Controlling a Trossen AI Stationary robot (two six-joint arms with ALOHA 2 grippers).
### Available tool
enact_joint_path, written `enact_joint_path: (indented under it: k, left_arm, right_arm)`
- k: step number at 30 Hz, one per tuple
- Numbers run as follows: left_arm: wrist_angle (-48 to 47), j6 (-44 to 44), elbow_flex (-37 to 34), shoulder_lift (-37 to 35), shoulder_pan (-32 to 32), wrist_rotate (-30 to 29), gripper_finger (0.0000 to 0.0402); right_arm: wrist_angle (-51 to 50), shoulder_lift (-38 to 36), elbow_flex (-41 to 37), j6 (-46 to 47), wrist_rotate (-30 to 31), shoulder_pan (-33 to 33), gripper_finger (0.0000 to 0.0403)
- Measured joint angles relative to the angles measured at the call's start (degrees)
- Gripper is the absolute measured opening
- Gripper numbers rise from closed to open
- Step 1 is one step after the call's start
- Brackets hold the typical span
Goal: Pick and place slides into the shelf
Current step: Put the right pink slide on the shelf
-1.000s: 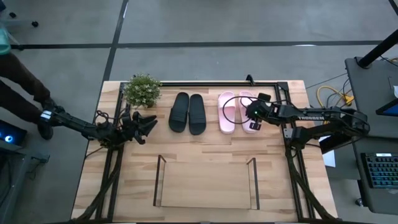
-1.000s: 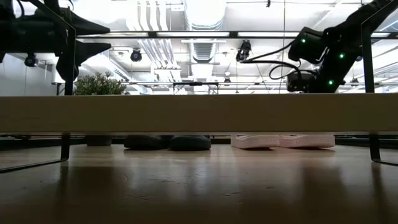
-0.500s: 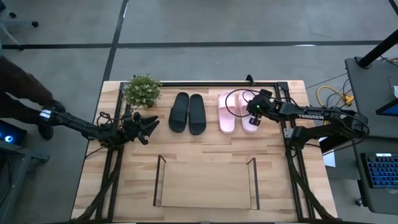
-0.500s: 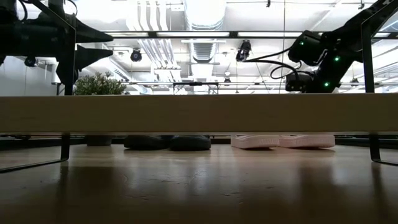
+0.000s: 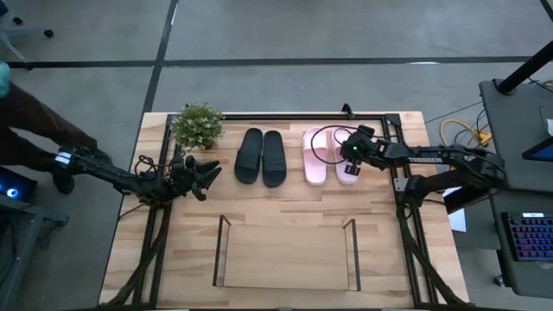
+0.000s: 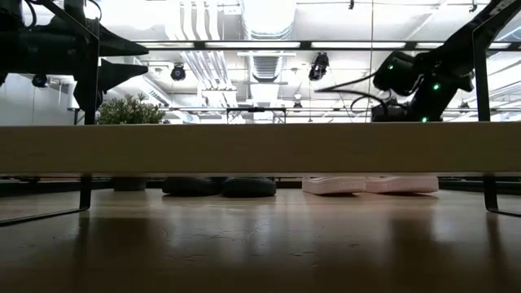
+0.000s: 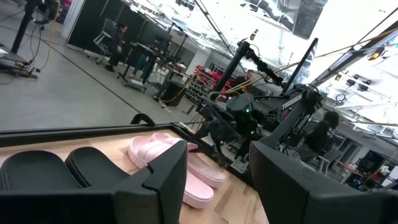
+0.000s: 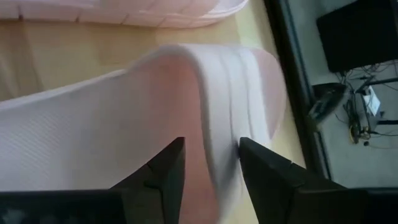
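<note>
i have the right gripper (image 5: 348,154) down over the outer pink slide (image 5: 346,155), near the table's (image 5: 285,194) far right corner. through the right wrist camera its two dark fingers (image 8: 155,171) stand apart, one on each side of the raised edge of that slide's broad strap (image 8: 230,93), close against it; i cannot tell whether they press on it. the slide lies flat on the wood.

the other pink slide (image 5: 314,156) lies just beside it, toward the middle of the far edge. the black pair (image 5: 261,156) sits next along that edge, the two touching or nearly so, soles down. a small potted plant (image 5: 198,125) stands at the far left corner.

my left gripper (image 5: 206,171) hangs over the left side of the table, just beside the plant and short of the black pair, pointing toward the slides. its fingers (image 7: 165,177) are apart with nothing between them.

the shelf (image 5: 286,253) sits at the middle of the near edge, a light board with thin dark frames at both ends, and carries no slides. from the low camera its board (image 6: 260,148) spans the view, with all four slides showing beneath it, far back.

a person's leg and shoe (image 5: 60,168) show on the floor off the table's left edge.
</note>
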Motion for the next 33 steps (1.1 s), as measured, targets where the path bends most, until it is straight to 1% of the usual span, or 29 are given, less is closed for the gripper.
enact_joint_path:
  k: [6, 13, 18, 23, 30, 33]
  left_arm:
    - [0.07, -0.07, 0.0, -0.02, -0.01, 0.0, 0.016]
    - [0.35, -0.07, 0.05, -0.11, -0.01, 0.02, 0.016]
    - [0.35, -0.07, 0.05, -0.17, 0.0, 0.02, 0.016]
    - [0.35, -0.07, 0.07, -0.17, 0.01, 0.02, 0.016]
    - [0.38, -0.07, 0.09, -0.17, 0.01, 0.02, 0.016]
    - [0.42, -0.04, 0.09, -0.11, 0.01, 0.02, 0.016]
  right_arm:
    - [1.3, 5.25, 2.28, 0.02, 3.89, -0.02, 0.0126]
    - [1.14, 6.87, 4.56, 0.26, 4.06, -0.03, 0.0099]
    - [0.84, 6.16, 5.01, 0.74, 3.86, -0.02, 0.0065]
    - [0.38, 5.21, 5.03, 2.26, 3.86, 0.0, 0.0018]
    - [-1.6, 1.22, 5.03, 4.13, 3.66, 0.0, 0.001]
    - [-2.53, -1.37, 5.11, 4.1, 4.62, 0.01, 0.001]
